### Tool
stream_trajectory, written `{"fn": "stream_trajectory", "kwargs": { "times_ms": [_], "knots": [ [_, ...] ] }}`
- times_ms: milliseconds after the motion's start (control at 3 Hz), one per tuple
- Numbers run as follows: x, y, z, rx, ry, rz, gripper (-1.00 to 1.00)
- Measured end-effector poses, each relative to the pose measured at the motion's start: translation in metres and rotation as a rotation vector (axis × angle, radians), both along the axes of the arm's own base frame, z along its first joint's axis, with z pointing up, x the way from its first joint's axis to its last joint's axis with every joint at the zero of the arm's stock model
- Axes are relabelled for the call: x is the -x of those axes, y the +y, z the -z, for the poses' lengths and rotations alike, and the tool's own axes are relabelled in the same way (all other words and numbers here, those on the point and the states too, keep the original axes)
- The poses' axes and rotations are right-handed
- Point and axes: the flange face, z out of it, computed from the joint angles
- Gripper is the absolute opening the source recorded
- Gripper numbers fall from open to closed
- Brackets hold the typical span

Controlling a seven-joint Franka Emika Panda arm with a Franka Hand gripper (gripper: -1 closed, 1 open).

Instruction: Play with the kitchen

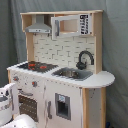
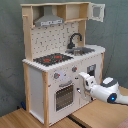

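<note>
Seen in both exterior views: the kitchen [image 1: 60, 70] [image 2: 60, 60], upright on a wooden table [image 2: 30, 120], with black stovetop [image 1: 36, 65] [image 2: 52, 59], black faucet [image 1: 85, 59] [image 2: 75, 40] and grey hood [image 1: 39, 27] [image 2: 49, 21]. Only in the second exterior view: the whole white arm [image 2: 107, 90] reaching in from the second exterior view's right, with the claw [image 2: 81, 76] in the air, out in front of the cabinet; in the first exterior view, just white arm parts [image 1: 6, 102] at the first exterior view's lower left. The claw stands wide open and grips nothing.
</note>
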Motion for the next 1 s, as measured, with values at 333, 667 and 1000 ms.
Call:
{"fn": "stream_trajectory", "kwargs": {
  "times_ms": [333, 667, 1000],
  "knots": [
    [-0.030, -0.019, 0.005, -0.053, 0.002, 0.055, 1.00],
    [-0.042, -0.024, 0.013, -0.119, 0.009, 0.044, 1.00],
    [-0.057, -0.022, 0.016, -0.131, 0.036, 0.007, 1.00]
  ]
}}
